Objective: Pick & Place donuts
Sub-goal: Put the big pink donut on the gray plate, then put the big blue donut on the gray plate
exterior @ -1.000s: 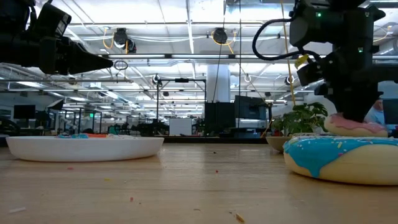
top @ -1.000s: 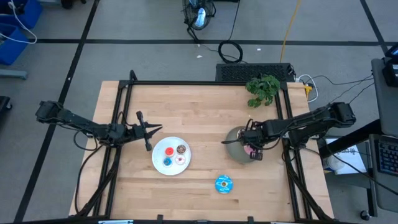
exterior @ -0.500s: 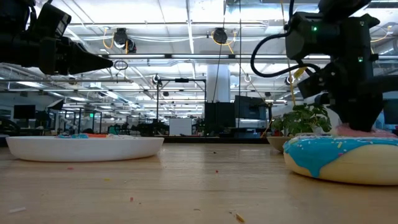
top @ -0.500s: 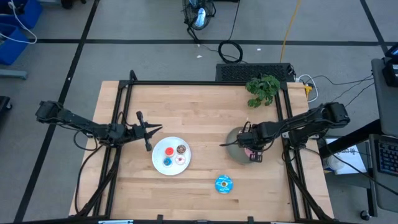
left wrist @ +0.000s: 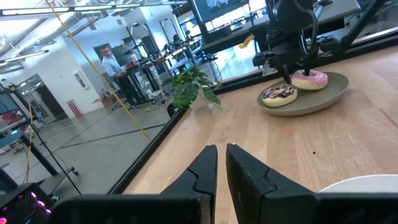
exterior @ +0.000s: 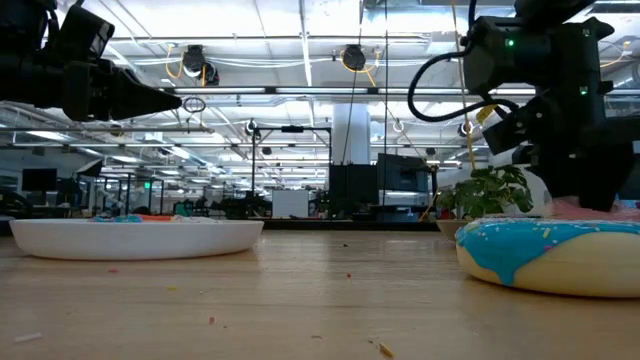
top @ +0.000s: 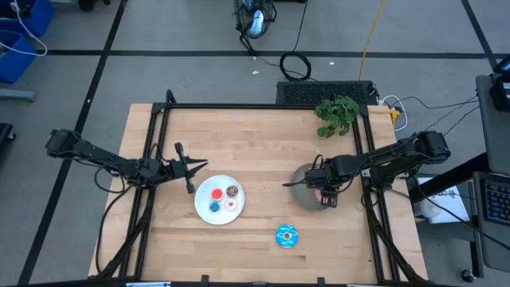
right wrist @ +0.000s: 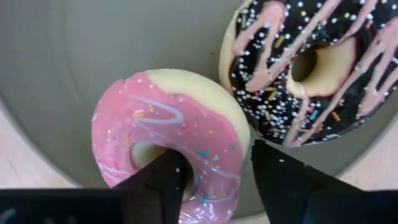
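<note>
A pink donut (right wrist: 171, 134) and a brown sprinkled donut (right wrist: 311, 68) lie flat, side by side, on the grey plate (top: 301, 190) at the table's right. My right gripper (right wrist: 214, 163) stands open over the pink donut (left wrist: 309, 78), pointing down. A larger blue donut (top: 287, 236) lies on the table near the front edge. Tiny red (top: 216, 193), brown (top: 232, 191), blue (top: 214, 208) and pale pink (top: 230, 204) donuts sit on the white plate (top: 199, 199). My left gripper (top: 194, 167) hovers shut just left of the white plate, holding nothing. My right gripper comes from above with one finger (right wrist: 163, 180) in the pink donut's hole and the other finger (right wrist: 273, 171) outside the ring, astride one side of the ring (right wrist: 217, 146). I cannot tell whether the fingers touch it. The donut rests flat on the grey plate.
A small green plant (top: 338, 113) stands at the table's far right corner. Black frame rails (top: 155, 135) run along the left, far and right sides. Bare wood (top: 255, 151) lies between the two plates.
My right gripper has come down with the pink donut, setting it on the grey plate beside the brown sprinkled donut. It has then opened and let the donut go.
</note>
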Controlling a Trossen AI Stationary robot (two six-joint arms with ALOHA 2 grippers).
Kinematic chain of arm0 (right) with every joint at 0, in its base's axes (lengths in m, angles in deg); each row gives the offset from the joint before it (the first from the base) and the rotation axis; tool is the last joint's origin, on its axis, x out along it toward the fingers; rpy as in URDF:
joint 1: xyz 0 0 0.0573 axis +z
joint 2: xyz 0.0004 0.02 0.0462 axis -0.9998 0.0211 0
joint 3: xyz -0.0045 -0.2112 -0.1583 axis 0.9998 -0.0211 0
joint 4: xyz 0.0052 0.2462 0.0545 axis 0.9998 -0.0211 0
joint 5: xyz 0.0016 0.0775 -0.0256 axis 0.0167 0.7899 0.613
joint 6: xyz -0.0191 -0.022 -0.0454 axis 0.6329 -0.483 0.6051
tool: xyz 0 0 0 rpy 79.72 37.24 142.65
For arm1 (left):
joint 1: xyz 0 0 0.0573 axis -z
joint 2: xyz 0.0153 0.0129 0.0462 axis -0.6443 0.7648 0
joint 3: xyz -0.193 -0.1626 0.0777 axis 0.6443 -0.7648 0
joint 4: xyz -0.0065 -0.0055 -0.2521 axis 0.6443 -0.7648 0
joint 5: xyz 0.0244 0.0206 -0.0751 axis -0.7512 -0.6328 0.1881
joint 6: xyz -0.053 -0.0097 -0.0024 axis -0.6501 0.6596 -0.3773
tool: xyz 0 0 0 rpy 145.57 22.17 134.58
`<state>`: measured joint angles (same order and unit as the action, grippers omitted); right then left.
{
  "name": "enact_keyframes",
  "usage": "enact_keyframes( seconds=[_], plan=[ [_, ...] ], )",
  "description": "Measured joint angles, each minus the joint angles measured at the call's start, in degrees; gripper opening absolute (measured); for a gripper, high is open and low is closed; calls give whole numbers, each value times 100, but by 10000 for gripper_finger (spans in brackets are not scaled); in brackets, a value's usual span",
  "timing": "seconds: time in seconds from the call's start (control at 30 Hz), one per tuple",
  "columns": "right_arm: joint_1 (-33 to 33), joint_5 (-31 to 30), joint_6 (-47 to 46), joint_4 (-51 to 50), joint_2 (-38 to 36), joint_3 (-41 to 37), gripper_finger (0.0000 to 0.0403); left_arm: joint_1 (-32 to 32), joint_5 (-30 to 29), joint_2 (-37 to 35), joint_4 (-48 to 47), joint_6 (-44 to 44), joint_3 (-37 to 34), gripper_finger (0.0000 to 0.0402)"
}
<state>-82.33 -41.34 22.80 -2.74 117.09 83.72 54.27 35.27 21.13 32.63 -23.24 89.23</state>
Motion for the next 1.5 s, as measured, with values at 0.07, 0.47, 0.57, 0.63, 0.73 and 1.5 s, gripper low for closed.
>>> enact_keyframes(
  seconds=[0.07, 0.47, 0.57, 0.63, 0.73, 1.5],
  plan=[
    [2, -1, -15, -123, 1, 0, 190, 2, 2, 1, 0, 0, 0, 42],
    [2, 80, -43, -300, -34, 169, 233, 0, 0, 0, 2, -1, 0, 42],
    [0, 140, 3, -465, -34, 357, 235, 0, 0, 0, 2, -1, 0, 42],
    [0, 140, 15, -568, -37, 501, 235, 2, 0, -1, 2, -1, 0, 42],
    [0, 136, 39, -766, -37, 680, 235, 2, 0, 0, 2, -3, 0, 42],
    [1510, -155, 275, -972, 2225, 3977, 50, 2, -1, -2, 3, -12, 0, 42]
  ],
)
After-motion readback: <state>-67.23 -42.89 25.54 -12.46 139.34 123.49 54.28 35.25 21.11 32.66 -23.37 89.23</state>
